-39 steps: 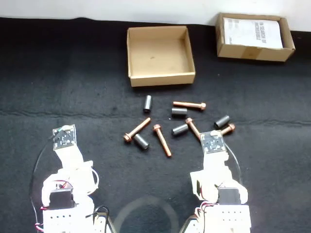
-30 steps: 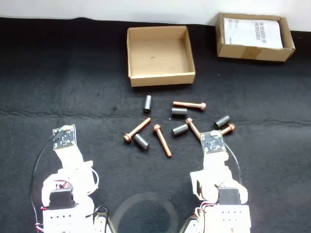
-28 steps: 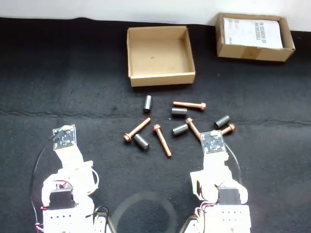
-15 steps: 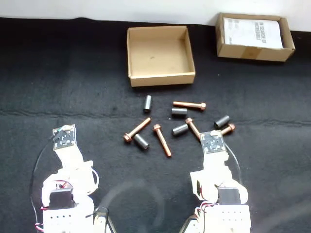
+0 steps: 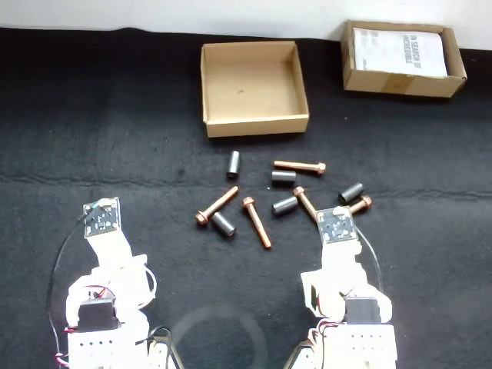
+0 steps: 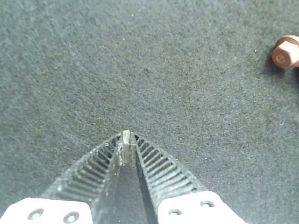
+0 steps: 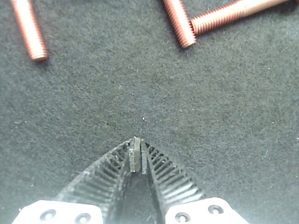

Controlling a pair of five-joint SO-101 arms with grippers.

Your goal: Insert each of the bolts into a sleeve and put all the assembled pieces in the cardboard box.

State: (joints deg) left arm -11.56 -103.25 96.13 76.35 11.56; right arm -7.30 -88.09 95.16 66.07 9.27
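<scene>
Status: left gripper (image 6: 127, 140) and right gripper (image 7: 138, 149) both pinched closed on nothing, low over black mat (image 6: 140, 70). Nothing moved across the last second. Bolts (image 5: 257, 223) and sleeves (image 5: 224, 224) lie loose mid-table, unjoined; cardboard box (image 5: 256, 125) beyond, empty. Assembly not begun.

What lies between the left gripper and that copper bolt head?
Just bare black cloth, seen in the left wrist view between the left gripper and the bolt head.

A robotics lab bench — black felt table (image 5: 92, 115), two small arms (image 5: 108, 261) set side by side.
</scene>
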